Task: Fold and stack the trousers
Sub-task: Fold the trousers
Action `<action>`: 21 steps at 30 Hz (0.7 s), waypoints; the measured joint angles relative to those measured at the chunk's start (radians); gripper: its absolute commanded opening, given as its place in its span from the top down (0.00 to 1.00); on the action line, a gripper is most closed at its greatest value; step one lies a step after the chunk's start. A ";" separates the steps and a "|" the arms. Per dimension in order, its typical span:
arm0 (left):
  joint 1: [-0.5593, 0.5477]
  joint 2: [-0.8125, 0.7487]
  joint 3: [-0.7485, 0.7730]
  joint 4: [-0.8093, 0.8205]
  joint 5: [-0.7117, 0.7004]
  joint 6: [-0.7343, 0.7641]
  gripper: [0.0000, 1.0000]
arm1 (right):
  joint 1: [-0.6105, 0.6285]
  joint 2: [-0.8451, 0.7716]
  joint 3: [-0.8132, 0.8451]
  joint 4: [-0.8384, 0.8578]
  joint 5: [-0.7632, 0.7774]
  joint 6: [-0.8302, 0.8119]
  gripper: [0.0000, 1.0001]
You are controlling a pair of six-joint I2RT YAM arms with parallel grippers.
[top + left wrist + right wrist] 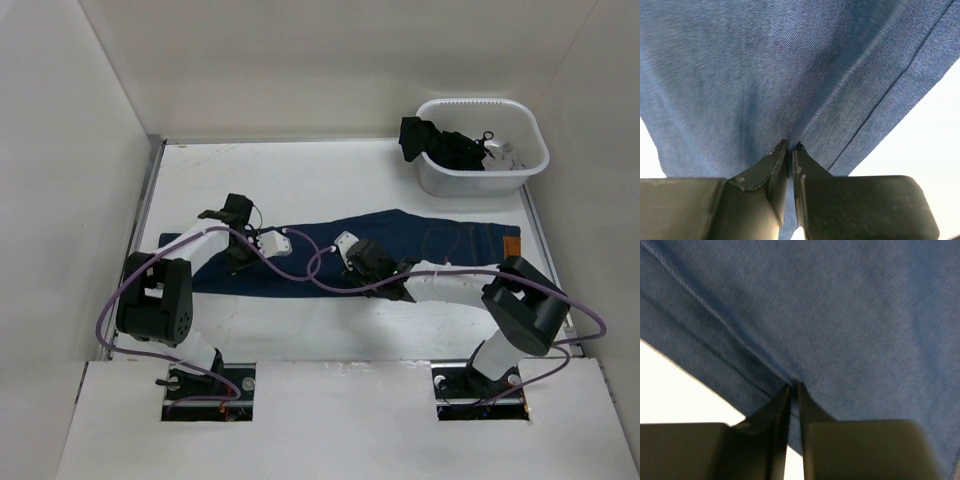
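The dark navy jeans point(450, 240) lie stretched flat across the table from left to right, with the tan waistband patch point(511, 246) at the right end. My left gripper point(238, 260) is over the leg part near the left end. In the left wrist view it point(790, 146) is shut on a pinched ridge of denim point(765, 75). My right gripper point(353, 262) is at the middle of the jeans, near their front edge. In the right wrist view it point(794, 386) is shut on a pinch of the denim point(850, 315).
A white basket point(530, 165) stands at the back right and holds a black garment point(445, 145). White walls close the table on the left, back and right. Purple cables hang from both arms over the jeans.
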 measured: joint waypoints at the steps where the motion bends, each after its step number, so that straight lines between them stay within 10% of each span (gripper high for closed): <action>1: -0.001 -0.011 0.000 -0.002 0.000 0.000 0.94 | -0.003 0.017 0.006 0.011 0.010 -0.001 0.97; 17: -0.020 -0.165 -0.018 -0.131 -0.032 0.042 0.95 | 0.096 -0.270 -0.017 -0.064 0.123 -0.006 1.00; 21: -0.040 -0.178 -0.096 -0.155 -0.042 0.050 0.77 | 0.136 -0.251 -0.041 -0.093 0.097 0.006 0.79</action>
